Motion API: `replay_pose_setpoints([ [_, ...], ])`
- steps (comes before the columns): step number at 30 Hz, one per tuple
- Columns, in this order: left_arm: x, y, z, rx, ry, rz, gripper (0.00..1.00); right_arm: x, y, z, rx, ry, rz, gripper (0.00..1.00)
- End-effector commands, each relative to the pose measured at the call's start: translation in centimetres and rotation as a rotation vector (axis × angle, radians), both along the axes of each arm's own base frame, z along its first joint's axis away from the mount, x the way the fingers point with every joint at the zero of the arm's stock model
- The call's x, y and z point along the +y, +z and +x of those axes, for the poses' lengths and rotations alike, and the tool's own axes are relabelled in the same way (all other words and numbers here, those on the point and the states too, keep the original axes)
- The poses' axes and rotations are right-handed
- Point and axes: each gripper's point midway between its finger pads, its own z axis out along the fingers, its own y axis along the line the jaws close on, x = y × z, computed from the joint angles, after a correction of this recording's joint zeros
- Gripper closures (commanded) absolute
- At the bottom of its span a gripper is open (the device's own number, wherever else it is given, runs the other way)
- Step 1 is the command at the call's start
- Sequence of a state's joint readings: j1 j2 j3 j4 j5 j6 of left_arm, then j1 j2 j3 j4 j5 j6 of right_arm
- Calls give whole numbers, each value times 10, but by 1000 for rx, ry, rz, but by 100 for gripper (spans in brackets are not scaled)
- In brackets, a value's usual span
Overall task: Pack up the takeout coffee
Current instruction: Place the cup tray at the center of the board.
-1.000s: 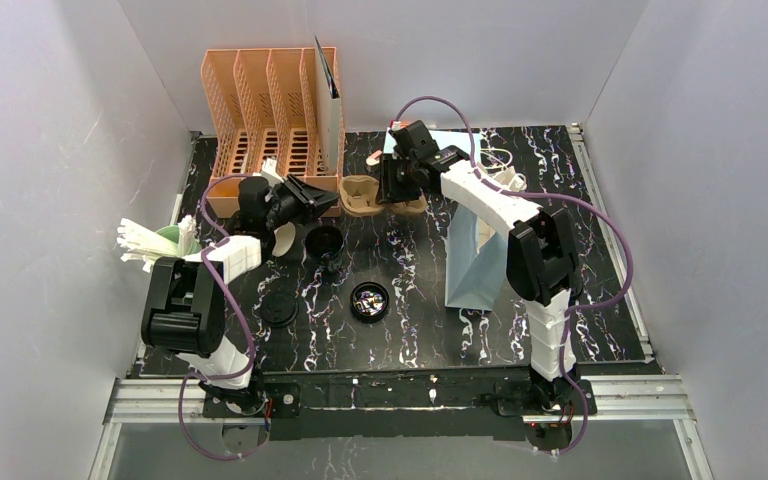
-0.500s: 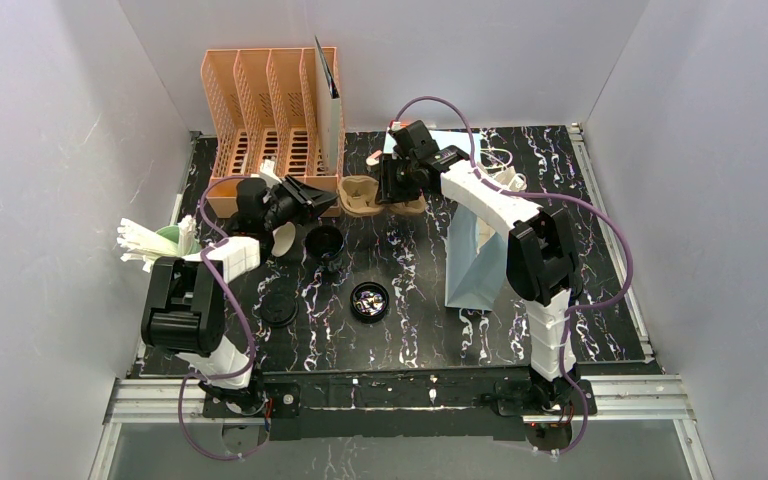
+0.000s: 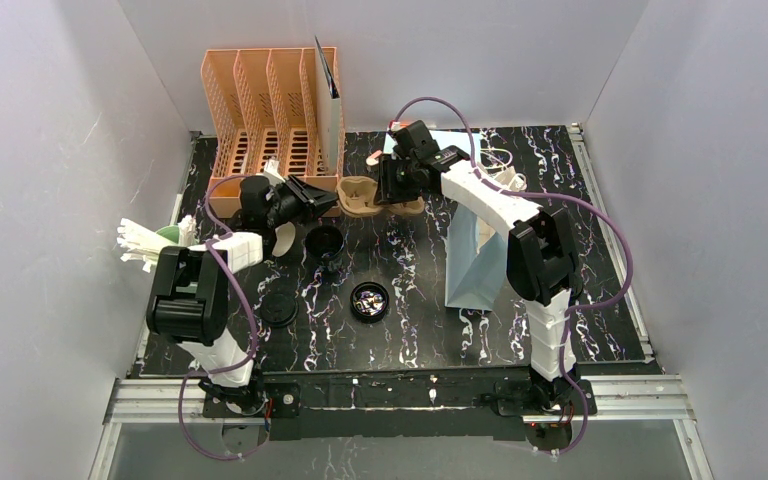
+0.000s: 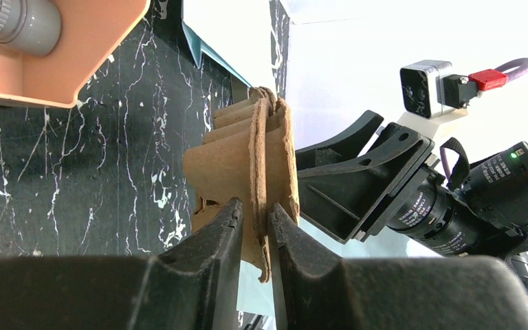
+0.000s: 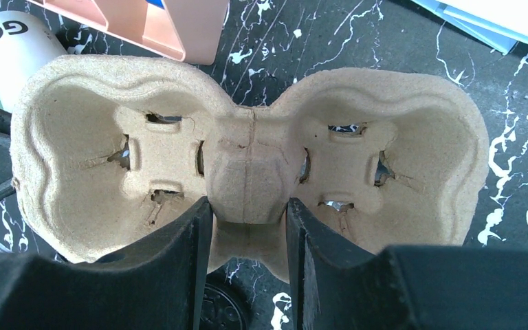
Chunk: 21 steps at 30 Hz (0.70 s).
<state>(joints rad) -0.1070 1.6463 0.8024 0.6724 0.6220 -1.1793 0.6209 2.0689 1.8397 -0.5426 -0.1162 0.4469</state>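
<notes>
Marbled black counter (image 3: 410,330), upper centre: shared pulp cup carrier (image 5: 247,161).
Left fingers (image 4: 206,261) pinch its rim, right fingers (image 5: 172,268) clamp its ridge; best moved level, together.

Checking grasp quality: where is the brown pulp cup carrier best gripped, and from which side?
On the pulp carrier, take the centre ridge between the two wells, from the open top, one finger per well: narrow, midway, likely stiff. The right gripper straddles it; the left gripper pinches the thin end rim.
</notes>
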Motion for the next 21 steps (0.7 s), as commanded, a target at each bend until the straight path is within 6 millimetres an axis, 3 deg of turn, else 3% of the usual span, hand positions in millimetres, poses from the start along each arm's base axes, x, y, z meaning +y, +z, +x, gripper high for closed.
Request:
replay_pose_setpoints([
  [1,-7,9,5,-38,-40,-2,83,8,35,5,-66,15,86,58],
  [6,-7,6,13,-42,-37,23,100,6,34,8,-72,2,73,57],
  [13,14,-33,15,43,-10,273,100,-8,50,17,-147,-78,51,57],
  [21,25,-54,15,94,-3,381,100,-14,65,19,-188,-105,79,54],
])
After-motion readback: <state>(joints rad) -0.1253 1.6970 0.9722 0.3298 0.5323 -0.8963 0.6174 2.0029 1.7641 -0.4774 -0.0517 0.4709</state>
